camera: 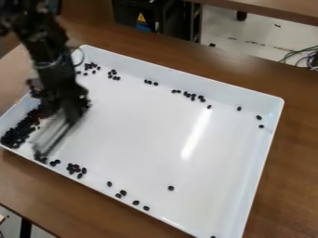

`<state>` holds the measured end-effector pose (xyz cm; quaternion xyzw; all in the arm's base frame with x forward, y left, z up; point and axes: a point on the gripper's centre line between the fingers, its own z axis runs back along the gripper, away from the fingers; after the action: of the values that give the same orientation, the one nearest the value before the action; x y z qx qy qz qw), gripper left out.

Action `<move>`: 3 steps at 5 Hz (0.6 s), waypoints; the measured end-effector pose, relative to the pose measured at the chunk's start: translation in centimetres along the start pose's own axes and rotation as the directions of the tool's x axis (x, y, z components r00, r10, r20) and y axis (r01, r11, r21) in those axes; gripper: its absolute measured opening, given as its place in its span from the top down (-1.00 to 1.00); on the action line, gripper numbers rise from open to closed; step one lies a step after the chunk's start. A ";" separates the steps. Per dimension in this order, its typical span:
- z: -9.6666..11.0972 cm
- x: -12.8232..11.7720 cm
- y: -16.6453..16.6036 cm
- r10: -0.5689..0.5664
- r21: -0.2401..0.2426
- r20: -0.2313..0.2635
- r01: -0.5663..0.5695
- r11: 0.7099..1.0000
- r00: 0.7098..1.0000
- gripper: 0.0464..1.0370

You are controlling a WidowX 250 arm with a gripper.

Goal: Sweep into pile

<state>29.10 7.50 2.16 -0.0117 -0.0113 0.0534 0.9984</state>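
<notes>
The black gripper (55, 132) hangs blurred over the left part of the white tray (273, 104), its lower end close to the tray's near left edge. A dense heap of small black beans (18, 132) lies in the tray's left corner, just left of the gripper; the arm hides part of it. Loose beans (76, 169) lie in small groups along the near edge, and others (192, 96) are strung along the far edge. A single bean (171, 188) sits apart near the front. Two more are by the right wall.
Raised walls surround the tray, which stands on a brown wooden table (298, 153). Behind the table are a black case (149, 16) with a warning label and another wooden surface (273, 9). Cables (301, 56) lie at the upper right.
</notes>
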 end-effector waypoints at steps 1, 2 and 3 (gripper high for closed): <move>0.8 0.6 -2.8 -0.004 0.006 -0.006 0.004 1.000 1.000 0.38; 1.0 1.1 -7.7 -0.013 -0.032 0.023 0.013 0.999 1.000 0.38; 1.2 2.5 -12.5 -0.066 -0.086 0.053 0.071 0.994 0.996 0.38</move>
<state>32.92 -4.65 3.69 -0.0539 -0.0390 0.0188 0.9976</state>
